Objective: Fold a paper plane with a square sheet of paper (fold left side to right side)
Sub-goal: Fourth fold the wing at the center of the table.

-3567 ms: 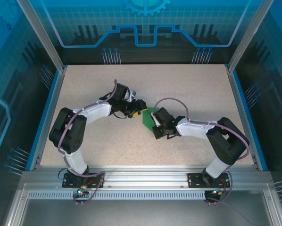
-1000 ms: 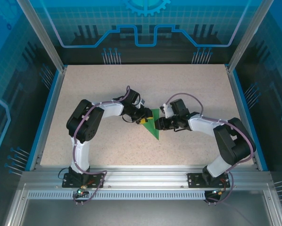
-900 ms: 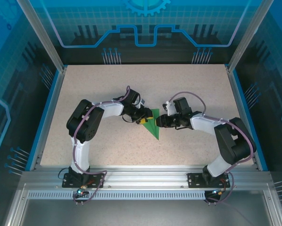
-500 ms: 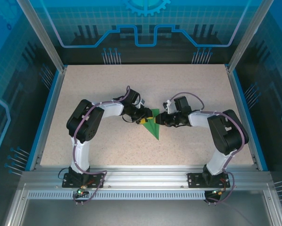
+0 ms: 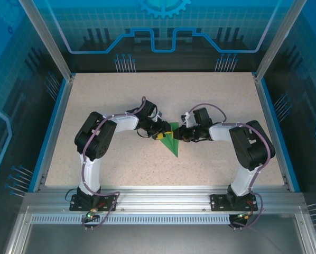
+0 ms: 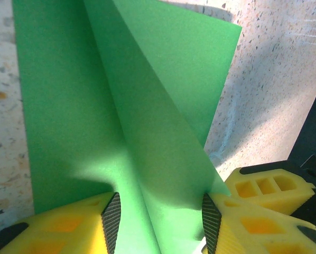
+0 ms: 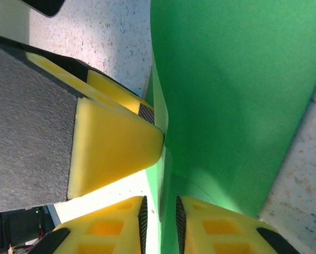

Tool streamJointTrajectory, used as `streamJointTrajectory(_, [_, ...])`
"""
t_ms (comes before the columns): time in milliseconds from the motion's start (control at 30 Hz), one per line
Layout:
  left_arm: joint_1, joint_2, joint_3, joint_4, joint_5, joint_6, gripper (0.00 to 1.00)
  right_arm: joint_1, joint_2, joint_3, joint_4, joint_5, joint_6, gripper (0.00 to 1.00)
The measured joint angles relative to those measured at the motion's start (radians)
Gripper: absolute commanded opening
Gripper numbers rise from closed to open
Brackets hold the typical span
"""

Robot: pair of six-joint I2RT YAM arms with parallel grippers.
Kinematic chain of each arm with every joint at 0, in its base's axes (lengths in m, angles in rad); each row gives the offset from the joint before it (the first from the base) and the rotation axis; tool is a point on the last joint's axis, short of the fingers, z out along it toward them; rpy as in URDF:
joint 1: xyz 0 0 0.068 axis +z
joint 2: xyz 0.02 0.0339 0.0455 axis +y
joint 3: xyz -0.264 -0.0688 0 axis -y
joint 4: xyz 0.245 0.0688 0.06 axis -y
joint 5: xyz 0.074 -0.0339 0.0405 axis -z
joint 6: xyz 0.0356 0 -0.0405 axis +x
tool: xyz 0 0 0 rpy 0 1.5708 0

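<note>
The green sheet of paper [image 5: 173, 145] lies mid-table, folded into a narrow dart with its tip toward me. My left gripper [image 5: 162, 133] sits on its left upper edge. In the left wrist view the paper [image 6: 147, 106] fills the gap of the open left gripper [image 6: 160, 219], and a raised fold leans on the right pad [image 6: 211, 222]. My right gripper [image 5: 183, 135] meets the paper's right edge. In the right wrist view the right gripper [image 7: 160, 227] stands narrowly open around an upright paper [image 7: 237, 95] flap, with a slit left. A left finger [image 7: 115, 143] touches the same flap.
The speckled table [image 5: 121, 95] has free room on all sides of the paper. Blue side rails [image 5: 51, 132] and a metal front rail [image 5: 158, 198] border it. The two arms' elbows [image 5: 92, 140] stand to either side near the front.
The right gripper has shifted slightly away from me along the paper's right edge and its jaws have narrowed around the flap. The left gripper and the paper have stayed put over the last second.
</note>
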Motion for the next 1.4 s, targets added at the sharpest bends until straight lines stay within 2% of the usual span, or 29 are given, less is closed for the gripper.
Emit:
streamJointTrajectory(433, [0.000, 0.000, 0.000, 0.000, 0.000, 0.000, 0.48, 0.005, 0.012, 0.021, -0.039, 0.018, -0.016, 0.04])
streamJointTrajectory(867, [0.000, 0.000, 0.000, 0.000, 0.000, 0.000, 0.49, 0.005, 0.012, 0.059, -0.137, 0.118, -0.058, 0.04])
streamJointTrajectory(1400, [-0.001, 0.000, 0.001, -0.001, 0.000, 0.000, 0.49, 0.005, 0.018, 0.074, -0.187, 0.164, -0.079, 0.04])
